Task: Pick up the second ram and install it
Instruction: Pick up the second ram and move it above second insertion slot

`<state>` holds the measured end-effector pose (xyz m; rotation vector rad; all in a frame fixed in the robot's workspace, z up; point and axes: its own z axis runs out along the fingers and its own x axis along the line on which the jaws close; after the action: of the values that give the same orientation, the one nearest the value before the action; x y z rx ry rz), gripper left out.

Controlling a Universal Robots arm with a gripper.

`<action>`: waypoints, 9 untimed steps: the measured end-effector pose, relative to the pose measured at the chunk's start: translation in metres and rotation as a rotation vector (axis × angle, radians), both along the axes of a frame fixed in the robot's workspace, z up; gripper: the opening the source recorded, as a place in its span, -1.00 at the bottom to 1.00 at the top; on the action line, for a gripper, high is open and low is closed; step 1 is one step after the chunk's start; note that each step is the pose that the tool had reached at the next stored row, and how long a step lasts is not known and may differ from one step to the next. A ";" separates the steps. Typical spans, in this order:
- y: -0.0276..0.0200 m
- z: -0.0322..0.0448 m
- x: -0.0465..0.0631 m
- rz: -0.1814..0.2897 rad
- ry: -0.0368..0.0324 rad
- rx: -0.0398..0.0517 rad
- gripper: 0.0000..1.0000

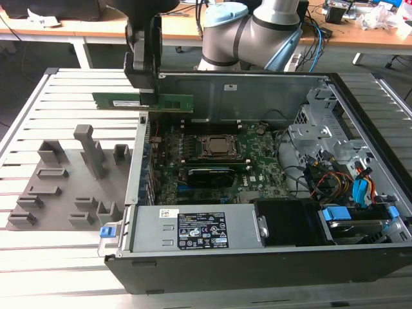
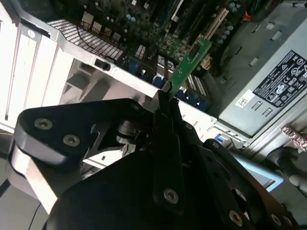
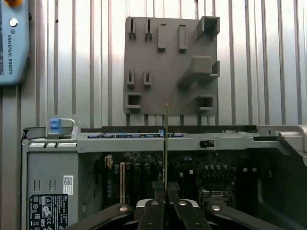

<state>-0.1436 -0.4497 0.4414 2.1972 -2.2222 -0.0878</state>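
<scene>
The slatted metal surface [image 1: 58,84] carries an open computer case [image 1: 257,84], with its green motherboard [image 1: 264,161] lying flat inside. Beside the case, on the exterior view's left, lies a grey fixture plate [image 1: 61,199] with upright blocks. Above the case wall nearest that plate hangs the pincer [image 2: 164,93], closed narrow on the second ram [image 1: 174,103], which it holds in the air, clear of the motherboard.

The second ram's long axis lies level, running between the exterior view's left and right. The strip stands on its edge, and the first wrist view meets it edge-on as a thin line. The grip sits near the middle of its length, on the two flat faces.

I judge the strip to be light and stiff, but thin and easy to damage. Bending or a skewed push could harm it, so a hold on the flat faces seems the safe one.
</scene>
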 end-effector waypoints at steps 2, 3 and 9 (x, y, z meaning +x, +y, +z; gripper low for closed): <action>0.0090 -0.0012 0.014 0.000 0.0022 0.0000 -0.73; 0.0136 -0.0018 0.021 0.000 0.0028 0.0001 -0.73; 0.0334 -0.0045 0.059 0.000 0.0065 0.0000 -0.73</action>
<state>-0.0842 -0.4162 0.4368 2.1936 -2.2190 -0.0948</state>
